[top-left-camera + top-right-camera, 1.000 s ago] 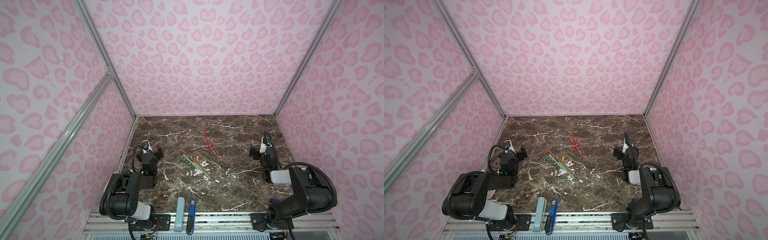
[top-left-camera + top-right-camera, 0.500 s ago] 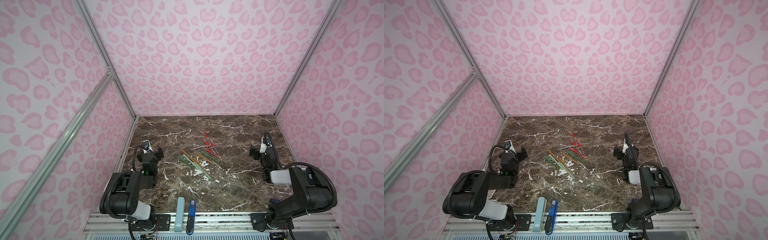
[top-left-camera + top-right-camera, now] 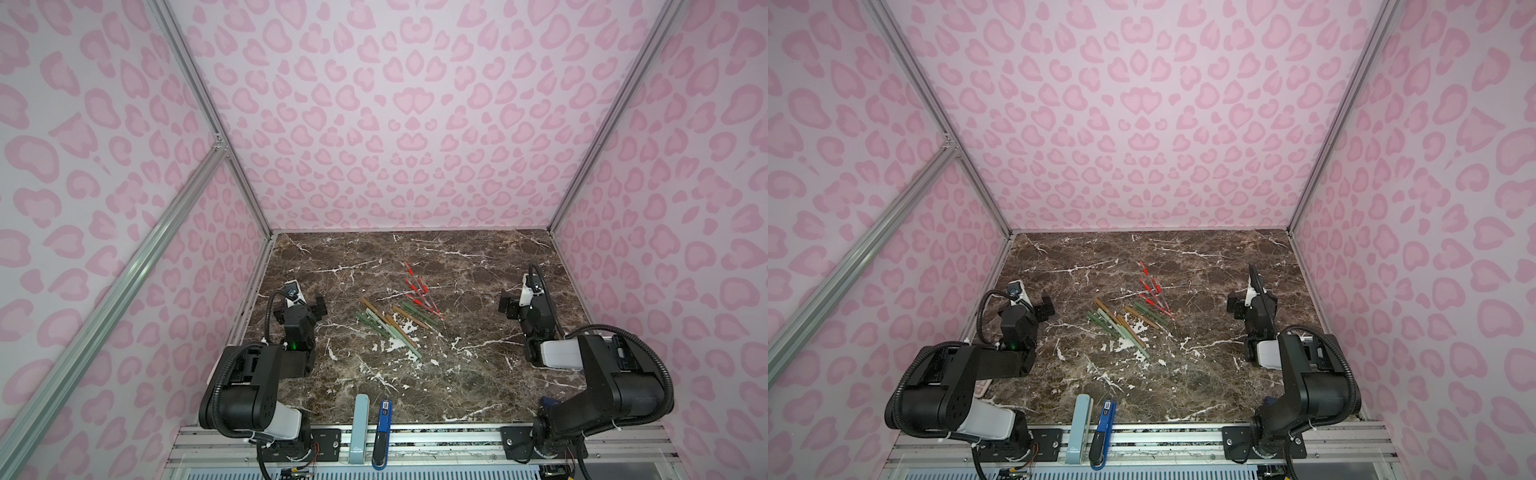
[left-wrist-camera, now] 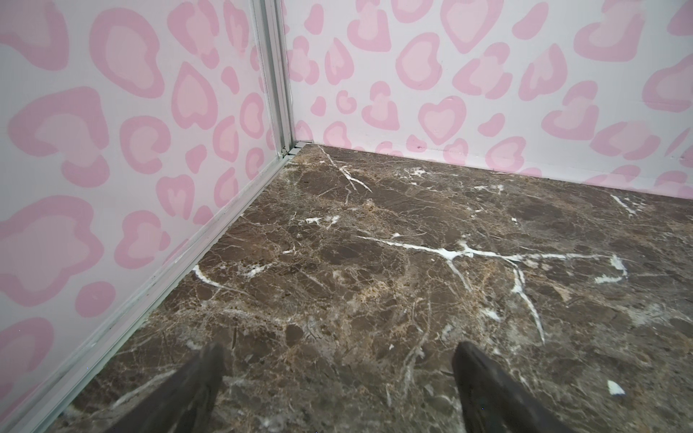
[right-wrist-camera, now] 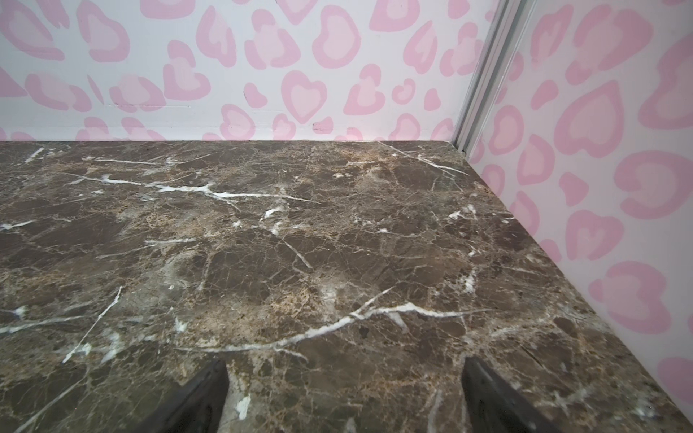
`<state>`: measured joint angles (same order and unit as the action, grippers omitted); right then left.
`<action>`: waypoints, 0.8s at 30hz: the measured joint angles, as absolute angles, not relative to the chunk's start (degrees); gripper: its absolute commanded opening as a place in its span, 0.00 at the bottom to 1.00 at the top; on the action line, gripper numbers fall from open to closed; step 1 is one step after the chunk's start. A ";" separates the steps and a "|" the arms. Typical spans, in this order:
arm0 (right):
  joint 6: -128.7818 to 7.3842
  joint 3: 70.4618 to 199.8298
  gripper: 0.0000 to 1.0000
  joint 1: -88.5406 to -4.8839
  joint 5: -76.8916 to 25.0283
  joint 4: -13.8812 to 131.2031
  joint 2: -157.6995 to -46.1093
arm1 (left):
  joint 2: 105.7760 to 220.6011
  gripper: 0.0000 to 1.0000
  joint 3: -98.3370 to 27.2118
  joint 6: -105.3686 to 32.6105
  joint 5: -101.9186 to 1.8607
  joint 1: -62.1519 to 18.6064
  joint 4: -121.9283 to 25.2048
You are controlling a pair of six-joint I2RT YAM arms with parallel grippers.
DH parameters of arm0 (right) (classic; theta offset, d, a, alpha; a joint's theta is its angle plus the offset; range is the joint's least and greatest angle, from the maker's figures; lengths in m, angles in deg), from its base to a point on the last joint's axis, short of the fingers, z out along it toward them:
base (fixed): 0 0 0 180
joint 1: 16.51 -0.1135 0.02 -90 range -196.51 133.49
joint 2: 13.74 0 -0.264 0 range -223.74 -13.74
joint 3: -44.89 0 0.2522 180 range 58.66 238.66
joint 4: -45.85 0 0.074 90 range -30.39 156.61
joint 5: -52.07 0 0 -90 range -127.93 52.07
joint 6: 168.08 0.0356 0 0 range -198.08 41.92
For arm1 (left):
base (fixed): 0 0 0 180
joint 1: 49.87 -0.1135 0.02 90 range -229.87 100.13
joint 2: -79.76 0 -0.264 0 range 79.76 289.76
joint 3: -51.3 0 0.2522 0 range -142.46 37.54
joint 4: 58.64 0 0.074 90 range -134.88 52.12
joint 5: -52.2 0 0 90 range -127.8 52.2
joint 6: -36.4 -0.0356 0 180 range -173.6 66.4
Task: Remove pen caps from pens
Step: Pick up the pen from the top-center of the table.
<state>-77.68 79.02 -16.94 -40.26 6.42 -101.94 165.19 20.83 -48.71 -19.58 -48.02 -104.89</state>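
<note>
nothing moved: left hand point(image 4: 337, 350) and right hand point(image 5: 345, 363) stayed wide and empty, parked clear of the pens point(image 3: 395, 316) on the counter point(image 3: 457, 374), likely pre-approach.

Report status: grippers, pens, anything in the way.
Left gripper open, empty. Right gripper open, empty. Pens in a loose pile between them, untouched. Pale-blue case and blue tool at near edge, apart from the pens.
</note>
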 measured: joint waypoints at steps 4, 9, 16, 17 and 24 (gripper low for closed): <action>-77.42 78.73 1.00 -17.26 -42.88 6.58 -100.52 | 162.74 0.98 18.60 -49.17 -20.35 -47.96 -99.93; -76.11 83.43 1.00 -17.37 -44.98 16.52 -92.33 | 159.77 0.98 -2.18 -49.61 -22.34 -47.63 -76.23; -62.49 99.69 1.00 -16.91 -49.53 43.21 -85.62 | 151.68 0.98 -19.28 -48.93 -27.14 -47.50 -44.76; -60.81 101.51 1.00 -16.76 -48.98 46.75 -85.31 | 149.52 0.98 -20.43 -48.69 -27.65 -47.50 -41.61; -59.12 107.14 0.95 -21.09 -37.74 61.28 -85.00 | 138.52 0.98 -20.13 -48.06 -31.63 -48.46 -26.47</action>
